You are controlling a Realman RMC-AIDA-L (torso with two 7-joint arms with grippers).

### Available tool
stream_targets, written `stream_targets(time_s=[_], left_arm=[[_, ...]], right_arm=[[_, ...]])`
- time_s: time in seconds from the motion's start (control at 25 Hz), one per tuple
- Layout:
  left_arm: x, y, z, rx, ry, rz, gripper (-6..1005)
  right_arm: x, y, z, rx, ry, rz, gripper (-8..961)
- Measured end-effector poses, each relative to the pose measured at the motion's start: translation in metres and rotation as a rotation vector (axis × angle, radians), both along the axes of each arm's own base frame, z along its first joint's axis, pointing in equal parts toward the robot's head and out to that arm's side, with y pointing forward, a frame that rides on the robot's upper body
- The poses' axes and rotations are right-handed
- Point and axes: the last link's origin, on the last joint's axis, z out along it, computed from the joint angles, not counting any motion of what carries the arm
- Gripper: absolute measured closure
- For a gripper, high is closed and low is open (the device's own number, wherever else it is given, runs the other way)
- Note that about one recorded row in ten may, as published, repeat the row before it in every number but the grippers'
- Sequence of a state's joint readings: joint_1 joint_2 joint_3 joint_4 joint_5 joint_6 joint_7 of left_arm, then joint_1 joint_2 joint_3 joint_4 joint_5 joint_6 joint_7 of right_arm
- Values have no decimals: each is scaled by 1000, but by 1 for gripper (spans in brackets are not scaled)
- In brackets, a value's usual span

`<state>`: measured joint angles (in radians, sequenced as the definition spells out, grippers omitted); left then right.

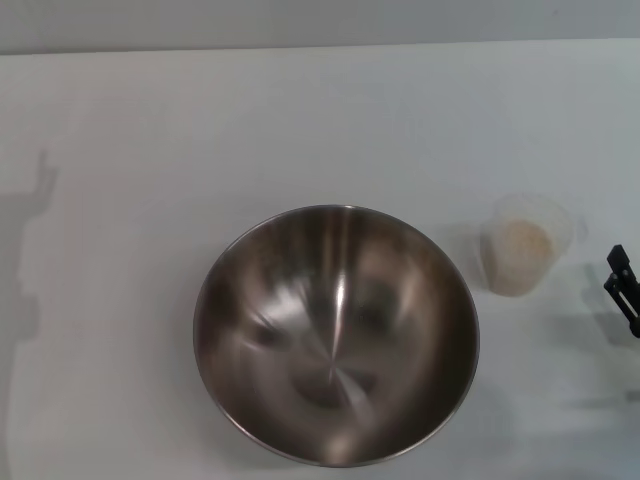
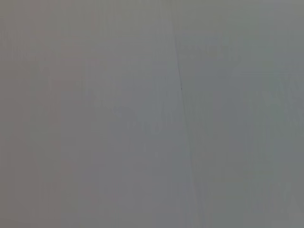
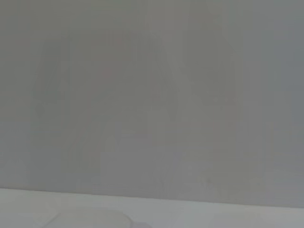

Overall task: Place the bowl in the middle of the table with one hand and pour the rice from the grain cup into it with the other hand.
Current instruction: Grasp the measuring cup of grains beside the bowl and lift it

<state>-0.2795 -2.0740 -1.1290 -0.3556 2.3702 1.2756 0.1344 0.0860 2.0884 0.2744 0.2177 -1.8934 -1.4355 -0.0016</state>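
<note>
**Now for the cup: bowl is set, rice waits on the right**

So the bowl point(image 1: 336, 335) sits upright on the worktop point(image 1: 150, 150), near the front edge and roughly central, shiny inside and with no rice in it. Just to its right, apart from the rim, stands the cup point(image 1: 525, 245), upright, with the rice point(image 1: 520, 243) showing as a pale heap inside. Placing looks done; the pour is the step in hand, by my reading.

At the far right edge, a dark piece of the right gripper point(image 1: 622, 290) pokes into the head view, beside the cup and not touching it. How its jaws stand I cannot tell, as too little shows, and nothing looks to be in its hold. The left gripper is out of sight altogether; its wrist view shows only blank grey, so its jaws are unknown too.

To do this well, the right arm wants to come in level at the cup's side wall and close around the body below the flared rim. That light plastic could skid or tip if nudged first. Lift straight, carry it over the bowl's middle, then tilt slowly, spout side leading, and keep the cup low so grains do not bounce off the steel.
</note>
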Motion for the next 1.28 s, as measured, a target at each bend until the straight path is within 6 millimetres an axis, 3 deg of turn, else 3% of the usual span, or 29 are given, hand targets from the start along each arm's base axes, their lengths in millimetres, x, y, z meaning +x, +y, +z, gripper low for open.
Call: stream_targets(time_s=[1.28], left_arm=[[1,-2,-3,-9,-7,-2,173]], right_arm=[[-6,23,-15,-97,-4,5,131]])
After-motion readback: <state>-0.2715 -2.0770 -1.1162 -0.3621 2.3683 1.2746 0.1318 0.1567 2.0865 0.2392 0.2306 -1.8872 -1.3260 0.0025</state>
